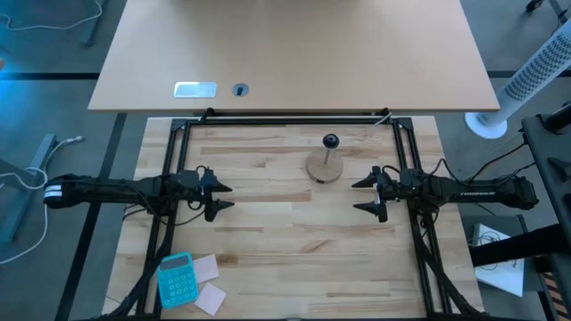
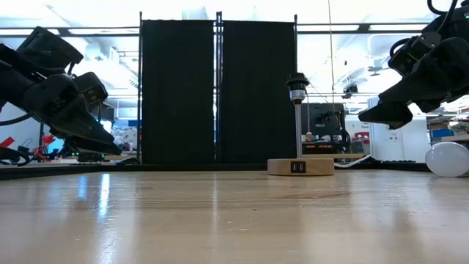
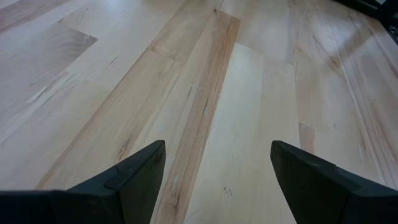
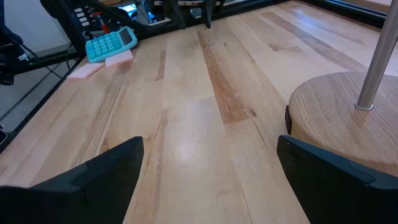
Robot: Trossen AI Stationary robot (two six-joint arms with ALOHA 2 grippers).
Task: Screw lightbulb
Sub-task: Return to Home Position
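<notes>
The lightbulb (image 2: 448, 159), a glossy white globe, rests on the table at the right edge of the low view, below my right arm; the high view does not show it. The wooden disc stand (image 1: 325, 168) with its thin post and black socket (image 1: 331, 141) stands at the table's far middle. My left gripper (image 1: 229, 197) hovers open over bare wood at the table's left, nothing between its fingers (image 3: 143, 171). My right gripper (image 1: 356, 196) hovers open at the right, pointing toward the table's middle. The stand's base (image 4: 336, 118) lies just ahead of it to one side.
A teal calculator (image 1: 176, 279) and pink paper notes (image 1: 207, 267) lie at the near left corner. Black frame rails (image 1: 285, 121) run along the far edge and both sides. Bare wood lies between the two grippers. A second tabletop (image 1: 294, 53) stands beyond the far edge.
</notes>
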